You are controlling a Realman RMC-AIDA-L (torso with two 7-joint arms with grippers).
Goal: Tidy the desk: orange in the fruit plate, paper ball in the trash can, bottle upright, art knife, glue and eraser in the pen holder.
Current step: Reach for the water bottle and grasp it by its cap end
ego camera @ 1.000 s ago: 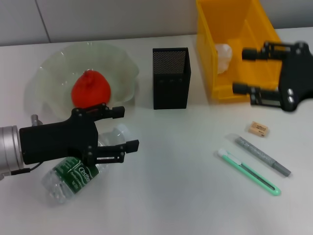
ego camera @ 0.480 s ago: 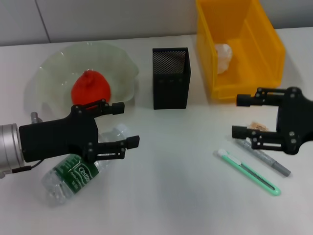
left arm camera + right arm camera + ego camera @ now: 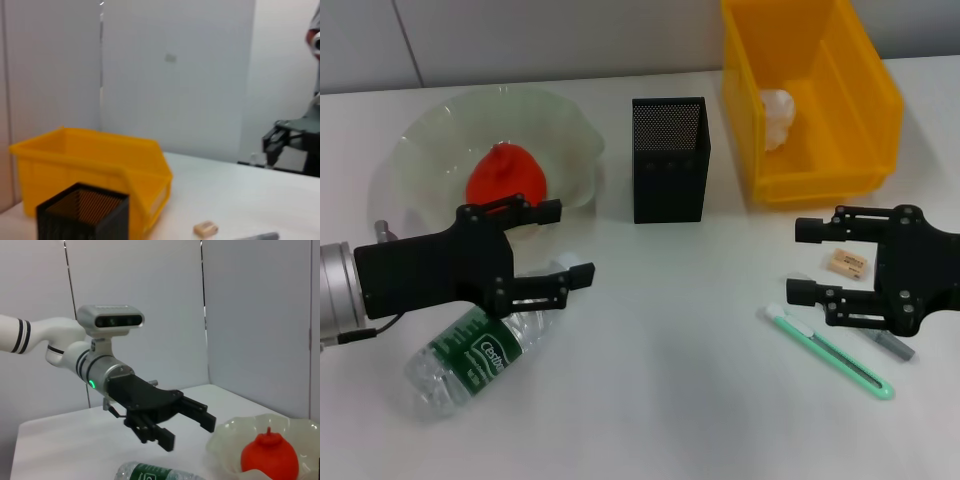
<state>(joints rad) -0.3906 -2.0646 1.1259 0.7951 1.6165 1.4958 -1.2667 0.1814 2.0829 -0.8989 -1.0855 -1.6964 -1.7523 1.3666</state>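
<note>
Bottle [image 3: 470, 353] is lying on its side at the near left of the table [image 3: 670, 400], cap end pointing toward the fruit plate. Left pincer [image 3: 563, 243] is hovering over the bottle's cap end, fingers spread, not gripping anything; one finger is sitting over the plate's near rim, the other just above the bottle's neck.

Near right: green art knife [image 3: 830, 352] is lying flat on the table, a grey pen-shaped glue stick [image 3: 887, 345] just beside it, partly covered by the right pincer [image 3: 803, 260]. Right pincer is hanging over that group, fingers spread, holding nothing. Eraser [image 3: 846, 263] is lying on the table between the two fingers as seen from the head view; can't tell the height gap.

Mid-table: pen holder [image 3: 669, 173] is standing upright, nothing visible inside. Left of it the fruit plate [image 3: 430, 140] is holding the orange [image 3: 506, 179] near its centre.

Far right: trash can [image 3: 810, 95] is sitting just beside the pen holder, paper ball [image 3: 777, 115] resting inside against its left wall.
</note>
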